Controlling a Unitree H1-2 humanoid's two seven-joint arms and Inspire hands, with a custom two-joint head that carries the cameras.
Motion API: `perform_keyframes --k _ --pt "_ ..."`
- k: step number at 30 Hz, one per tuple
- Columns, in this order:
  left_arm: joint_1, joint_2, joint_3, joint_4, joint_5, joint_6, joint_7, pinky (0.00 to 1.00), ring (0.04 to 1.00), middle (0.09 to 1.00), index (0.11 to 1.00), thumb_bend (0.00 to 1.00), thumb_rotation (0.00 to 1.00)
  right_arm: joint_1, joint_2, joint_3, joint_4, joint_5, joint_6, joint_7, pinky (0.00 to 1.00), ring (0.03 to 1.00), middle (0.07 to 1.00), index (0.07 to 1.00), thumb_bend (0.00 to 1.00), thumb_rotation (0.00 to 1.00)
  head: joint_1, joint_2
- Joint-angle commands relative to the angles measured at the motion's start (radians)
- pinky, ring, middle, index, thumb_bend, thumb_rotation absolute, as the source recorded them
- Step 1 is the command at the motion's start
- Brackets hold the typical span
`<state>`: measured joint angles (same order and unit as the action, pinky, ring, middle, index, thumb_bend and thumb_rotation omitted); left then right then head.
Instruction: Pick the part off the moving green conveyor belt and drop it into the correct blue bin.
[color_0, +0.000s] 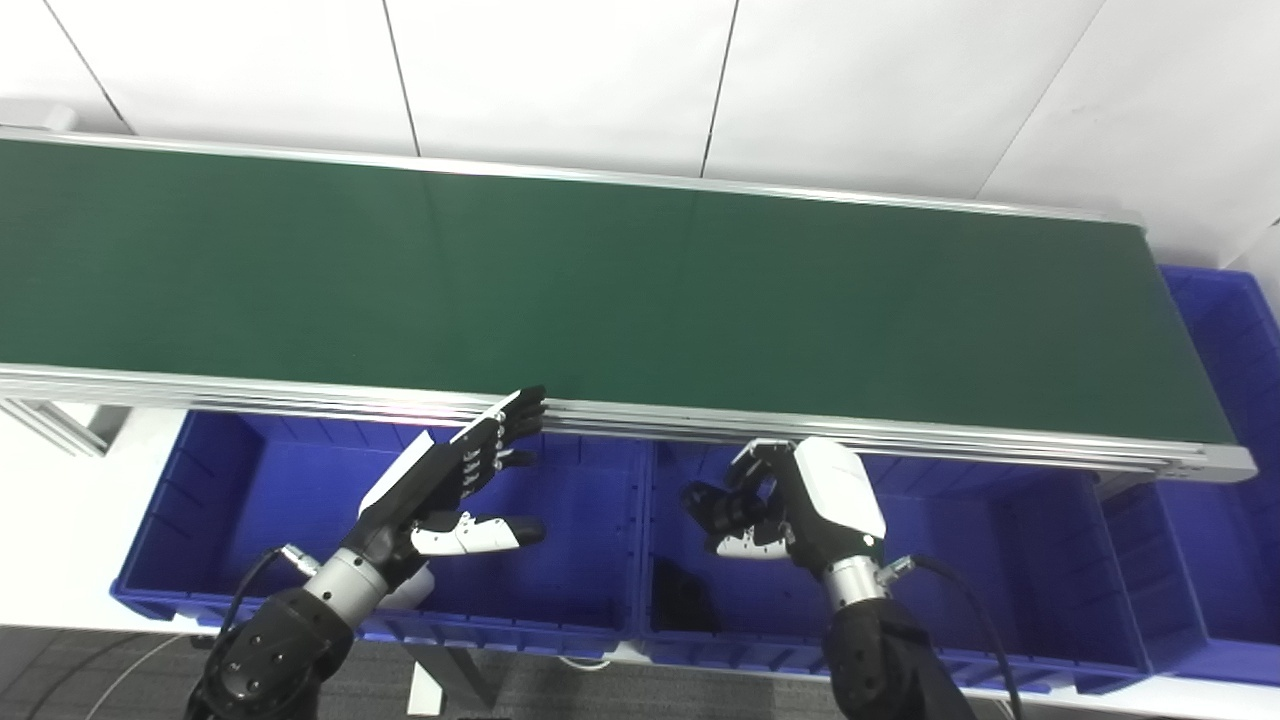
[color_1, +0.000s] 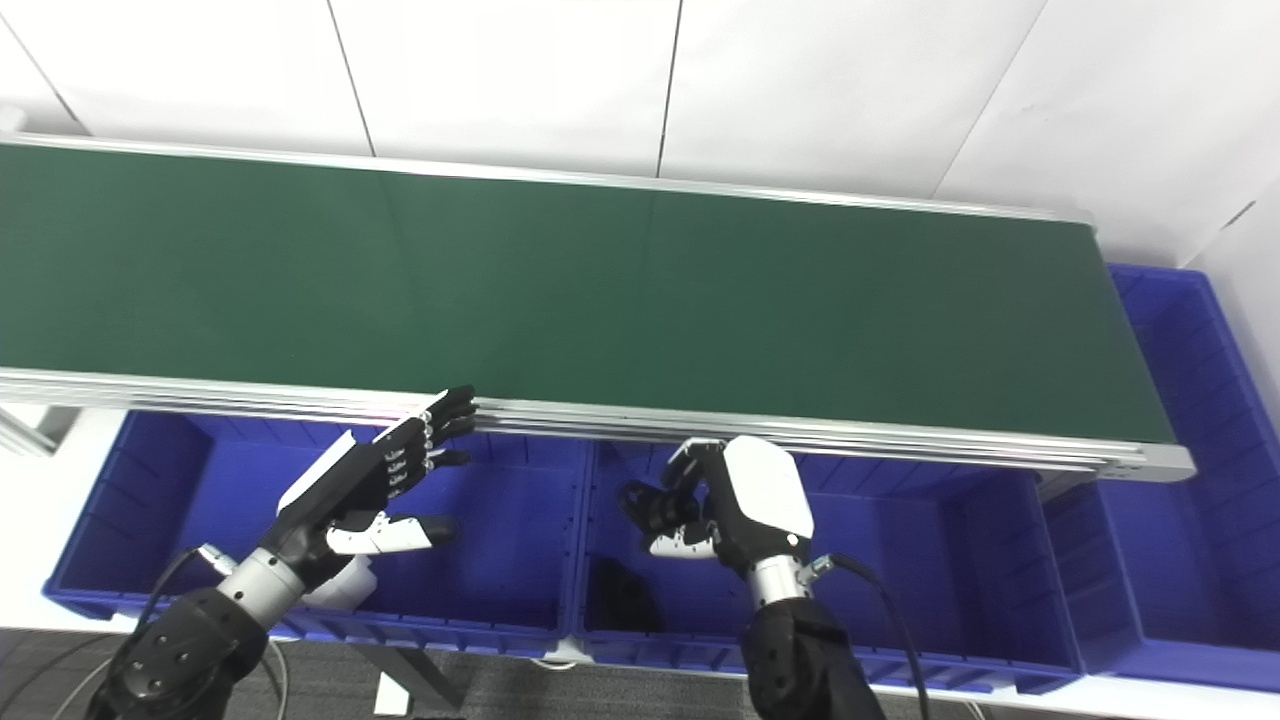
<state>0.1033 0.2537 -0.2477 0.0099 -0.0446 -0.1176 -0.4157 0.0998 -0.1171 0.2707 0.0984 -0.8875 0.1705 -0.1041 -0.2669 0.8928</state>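
The green conveyor belt (color_0: 620, 290) carries no part that I can see. A black part (color_0: 685, 597) lies on the floor of the middle blue bin (color_0: 1000, 560), at its left end. My right hand (color_0: 790, 505) hovers over that bin just above the part, fingers curled toward the thumb around a second black part. My left hand (color_0: 455, 490) is open with fingers stretched out, over the left blue bin (color_0: 230, 500), fingertips near the belt's front rail.
A third blue bin (color_0: 1230, 420) stands at the belt's right end. The belt's aluminium front rail (color_0: 900, 435) runs just above both hands. A white thing (color_0: 415, 588) shows under my left wrist in the left bin, partly hidden.
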Motion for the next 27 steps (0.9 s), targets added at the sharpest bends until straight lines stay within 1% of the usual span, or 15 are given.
perform_keyframes --k 1,2,3,4,5,6,10,12,14,17,21,22,24,26,27 --pt "-0.02 0.013 0.001 -0.037 0.012 -0.016 -0.009 0.87 0.947 0.97 0.965 0.78 0.45 -0.001 0.013 0.003 -0.054 -0.011 0.045 -0.001 0.37 0.495 0.598 0.726 0.6 0.13 0.0 -0.002" --pt "-0.022 0.015 -0.001 -0.036 0.014 -0.017 -0.009 0.88 0.946 0.967 0.965 0.78 0.45 0.002 0.014 0.006 -0.06 -0.01 0.053 0.0 0.41 0.55 0.654 0.765 0.63 0.18 0.0 -0.002" --pt "-0.022 0.017 -0.001 -0.037 0.013 -0.013 -0.01 0.89 0.946 0.966 0.965 0.78 0.45 0.015 0.017 0.009 -0.079 -0.005 0.055 0.003 0.43 0.579 0.683 0.785 0.64 0.21 -0.001 -0.003" --pt "-0.023 0.018 -0.002 -0.038 0.012 -0.01 -0.011 0.89 0.954 0.972 0.966 0.78 0.45 0.023 0.018 0.011 -0.091 -0.002 0.055 0.004 0.59 0.706 0.77 0.832 0.66 0.28 -0.001 -0.003" --pt "-0.024 0.017 -0.002 -0.036 0.011 -0.013 -0.012 0.89 0.957 0.974 0.967 0.78 0.44 0.037 0.019 0.013 -0.111 0.002 0.051 0.001 0.64 0.75 0.799 0.848 0.67 0.3 -0.002 -0.005" --pt "-0.026 0.017 -0.002 -0.032 0.013 -0.019 -0.01 0.9 0.964 0.981 0.968 0.78 0.44 0.051 0.02 0.014 -0.13 0.01 0.044 -0.006 0.72 0.818 0.847 0.874 0.68 0.36 -0.002 -0.006" --pt "-0.026 0.008 0.002 -0.027 0.017 -0.019 0.001 0.91 0.983 0.989 0.968 0.79 0.43 0.095 0.032 0.009 -0.19 0.029 0.028 -0.034 0.8 0.912 0.916 0.909 0.69 0.43 0.001 -0.011" --pt "-0.025 -0.001 0.003 -0.026 0.028 -0.023 0.015 0.94 0.997 0.998 0.98 0.8 0.43 0.121 0.041 0.003 -0.224 0.039 0.021 -0.045 0.88 0.971 0.957 0.938 0.71 0.49 0.002 -0.014" --pt "-0.016 -0.022 0.007 -0.035 0.068 -0.03 0.055 0.96 1.0 1.0 0.988 0.82 0.46 0.142 0.051 -0.007 -0.241 0.071 -0.006 -0.073 0.93 0.994 0.989 0.965 0.72 0.51 0.007 -0.014" --pt "0.002 -0.06 0.01 -0.055 0.117 -0.05 0.11 0.95 0.998 0.998 0.991 0.78 0.44 0.171 0.061 -0.021 -0.242 0.143 -0.075 -0.125 0.93 1.0 1.0 0.997 0.71 0.48 0.013 -0.016" --pt "0.01 -0.09 -0.007 -0.05 0.179 -0.087 0.147 0.97 1.0 1.0 1.0 0.75 0.46 0.197 0.059 -0.013 -0.235 0.201 -0.137 -0.147 0.92 0.994 1.0 1.0 0.71 0.54 0.027 -0.027" --pt "0.009 -0.094 -0.011 -0.042 0.19 -0.096 0.151 0.98 1.0 1.0 1.0 0.75 0.46 0.202 0.062 -0.011 -0.226 0.221 -0.165 -0.156 0.92 0.992 1.0 1.0 0.71 0.55 0.03 -0.029" --pt "0.008 -0.095 -0.02 -0.029 0.209 -0.108 0.151 1.0 1.0 1.0 1.0 0.75 0.46 0.207 0.067 -0.009 -0.198 0.267 -0.234 -0.179 0.79 0.85 1.0 1.0 0.71 0.54 0.042 -0.038" --pt "0.005 -0.091 -0.027 -0.014 0.217 -0.119 0.144 0.99 1.0 1.0 1.0 0.76 0.48 0.205 0.068 -0.006 -0.158 0.289 -0.303 -0.206 0.6 0.618 1.0 1.0 0.7 0.56 0.052 -0.048" --pt "0.003 -0.088 -0.029 -0.004 0.218 -0.126 0.14 0.99 1.0 1.0 1.0 0.77 0.48 0.204 0.067 -0.006 -0.14 0.301 -0.336 -0.214 0.56 0.575 1.0 1.0 0.7 0.57 0.059 -0.058"
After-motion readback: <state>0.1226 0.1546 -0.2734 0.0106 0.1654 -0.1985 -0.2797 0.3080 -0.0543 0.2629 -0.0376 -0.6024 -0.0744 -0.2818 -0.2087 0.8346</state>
